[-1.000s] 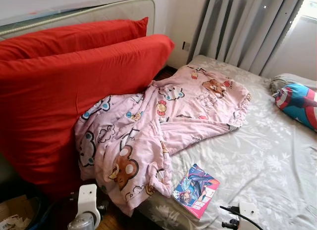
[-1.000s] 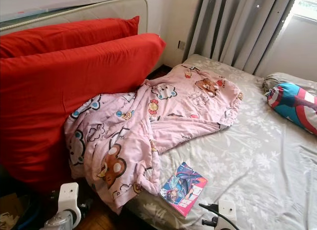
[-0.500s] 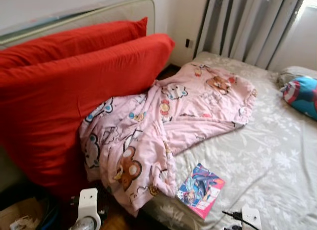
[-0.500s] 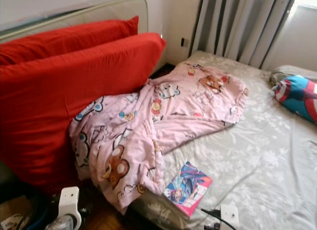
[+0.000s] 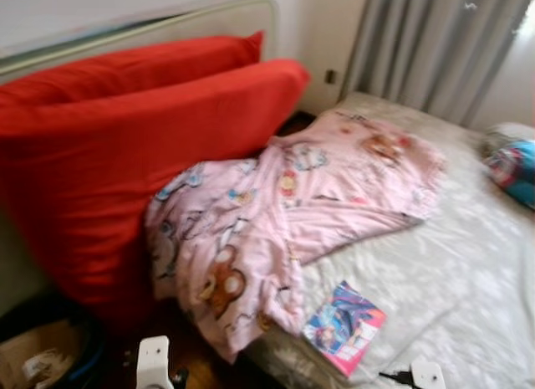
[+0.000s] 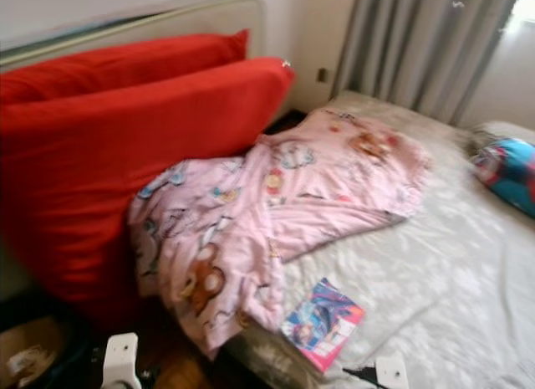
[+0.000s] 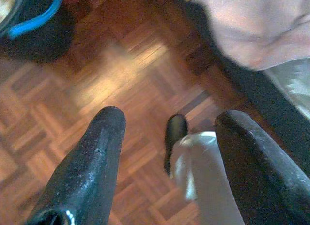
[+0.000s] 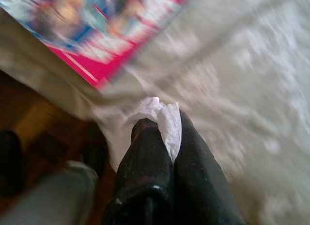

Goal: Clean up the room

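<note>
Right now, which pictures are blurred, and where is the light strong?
Both eye views are softly blurred, washing out the pink blanket print; daylight glares at the curtain edge. Right wrist view smears the book; the white tissue stays sharp. Left wrist view: a bright patch on the floor.

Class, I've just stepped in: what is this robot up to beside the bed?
The robot stands at the bed's near corner. Its right gripper is shut on a crumpled white tissue, held over the grey floral sheet near a colourful book. Its left gripper hangs open over the parquet floor. A pink cartoon blanket lies rumpled.
</note>
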`<state>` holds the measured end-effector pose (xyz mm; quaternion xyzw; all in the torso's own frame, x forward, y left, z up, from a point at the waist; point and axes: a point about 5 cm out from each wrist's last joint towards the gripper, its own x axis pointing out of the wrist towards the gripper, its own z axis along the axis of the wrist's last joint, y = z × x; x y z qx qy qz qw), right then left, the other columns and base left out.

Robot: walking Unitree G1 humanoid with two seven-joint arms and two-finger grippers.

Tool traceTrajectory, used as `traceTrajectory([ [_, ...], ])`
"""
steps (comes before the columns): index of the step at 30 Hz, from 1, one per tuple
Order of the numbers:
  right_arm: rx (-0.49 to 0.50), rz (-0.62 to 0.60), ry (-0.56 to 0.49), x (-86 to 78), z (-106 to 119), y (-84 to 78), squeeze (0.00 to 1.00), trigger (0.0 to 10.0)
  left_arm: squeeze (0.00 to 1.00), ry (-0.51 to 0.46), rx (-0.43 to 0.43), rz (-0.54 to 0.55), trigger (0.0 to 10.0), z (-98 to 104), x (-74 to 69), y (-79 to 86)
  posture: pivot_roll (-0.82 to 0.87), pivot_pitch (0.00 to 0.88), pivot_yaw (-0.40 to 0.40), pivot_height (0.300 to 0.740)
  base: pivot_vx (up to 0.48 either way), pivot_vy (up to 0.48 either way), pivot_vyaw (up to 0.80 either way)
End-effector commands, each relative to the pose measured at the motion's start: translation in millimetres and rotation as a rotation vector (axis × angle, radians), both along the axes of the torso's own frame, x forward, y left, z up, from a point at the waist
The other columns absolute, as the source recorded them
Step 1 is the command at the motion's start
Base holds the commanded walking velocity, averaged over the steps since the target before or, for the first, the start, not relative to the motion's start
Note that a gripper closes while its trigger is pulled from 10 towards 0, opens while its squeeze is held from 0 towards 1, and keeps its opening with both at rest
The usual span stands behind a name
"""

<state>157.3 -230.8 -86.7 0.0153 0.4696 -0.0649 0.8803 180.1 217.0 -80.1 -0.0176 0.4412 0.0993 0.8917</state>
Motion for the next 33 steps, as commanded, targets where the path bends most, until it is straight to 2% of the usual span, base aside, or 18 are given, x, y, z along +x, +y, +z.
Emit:
traceTrajectory([
  [1, 0.005, -0.004, 0.021, -8.0, -3.3, 0.4, 0.00, 10.0, 0.00, 0.012, -0.001, -0.017, 10.0, 0.0, 0.9, -0.5, -0.01, 0.000, -0.074, 0.740, 0.000, 0.435, 0.00],
  [19, 0.015, 0.021, 0.017, -1.5, -3.1, 10.2, 0.00, 10.0, 0.00, 0.016, 0.009, -0.027, 10.0, 1.0, 0.8, 4.6, 0.00, 0.000, -0.068, 0.740, 0.000, 0.433, 0.00],
  [33, 0.013, 0.024, 0.018, -1.1, -2.9, 9.9, 0.00, 10.0, 0.00, 0.014, 0.006, -0.019, 10.0, 1.3, 1.7, 4.3, 0.00, 0.000, -0.073, 0.740, 0.000, 0.430, 0.00],
])
